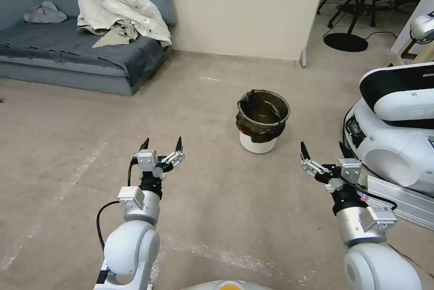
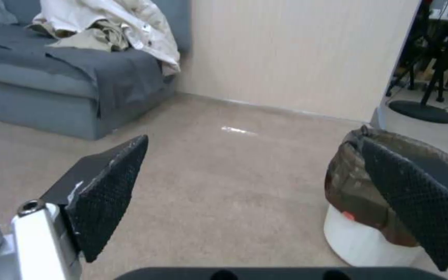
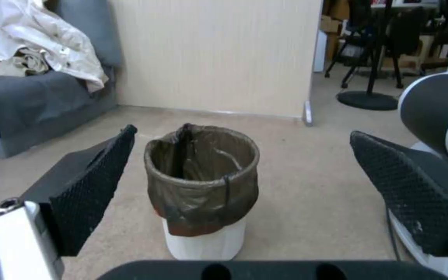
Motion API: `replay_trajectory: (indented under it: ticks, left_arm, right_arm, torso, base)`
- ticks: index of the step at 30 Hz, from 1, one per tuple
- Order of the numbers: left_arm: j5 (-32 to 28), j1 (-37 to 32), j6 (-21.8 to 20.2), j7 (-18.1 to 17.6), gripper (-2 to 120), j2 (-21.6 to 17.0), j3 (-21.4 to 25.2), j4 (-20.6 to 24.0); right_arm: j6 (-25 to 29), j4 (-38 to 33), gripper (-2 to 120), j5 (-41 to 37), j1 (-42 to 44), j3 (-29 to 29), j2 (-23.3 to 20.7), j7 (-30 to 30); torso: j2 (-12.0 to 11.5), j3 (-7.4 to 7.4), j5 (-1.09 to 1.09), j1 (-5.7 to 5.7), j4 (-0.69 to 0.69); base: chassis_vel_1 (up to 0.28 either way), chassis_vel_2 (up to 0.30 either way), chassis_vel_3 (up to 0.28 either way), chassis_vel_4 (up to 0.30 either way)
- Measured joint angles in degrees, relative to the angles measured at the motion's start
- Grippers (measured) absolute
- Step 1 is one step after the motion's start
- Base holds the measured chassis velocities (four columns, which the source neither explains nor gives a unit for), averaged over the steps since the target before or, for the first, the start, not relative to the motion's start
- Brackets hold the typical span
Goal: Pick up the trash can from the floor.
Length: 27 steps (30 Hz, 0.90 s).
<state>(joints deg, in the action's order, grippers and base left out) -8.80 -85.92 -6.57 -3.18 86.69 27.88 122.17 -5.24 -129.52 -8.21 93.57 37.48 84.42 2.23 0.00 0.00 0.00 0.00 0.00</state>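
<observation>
head view: trash can [image 1: 262, 120] upright on floor [image 1: 203, 100], left gripper [image 1: 162, 145] and right gripper [image 1: 322, 151] both spread wide.

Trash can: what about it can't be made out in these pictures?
- Left wrist view: the trash can's near right side is covered by a finger of the left gripper.
- Head view: the bin's bottom is dark inside the bag, so contents cannot be told.
- Right wrist view: the bin's base is cut off by the camera mount's dark edge; the open right gripper frames it without touching.
</observation>
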Motion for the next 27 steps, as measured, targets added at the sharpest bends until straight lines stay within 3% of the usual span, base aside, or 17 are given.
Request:
replay_trajectory:
  ticks: [12, 27]
  left_arm:
    - [-0.25, -0.11, 0.72, 0.58, 100, 0.17, 0.43, -0.48]
    - [-0.02, 0.85, 0.79, 0.85, 100, 0.21, 0.38, -1.37]
  right_arm:
    - [0.0, 0.31, 100, -0.46, -0.76, -0.44, -0.13, -0.04]
    - [0.46, 1.15, 100, 0.06, -1.12, -0.66, 0.1, -0.01]
  torso:
    - [0.0, 0.0, 0.0, 0.0, 0.01]
    - [0.0, 0.0, 0.0, 0.0, 0.0]
  base:
    - [0.0, 0.0, 0.0, 0.0]
    - [-0.057, -0.074, -0.079, -0.064]
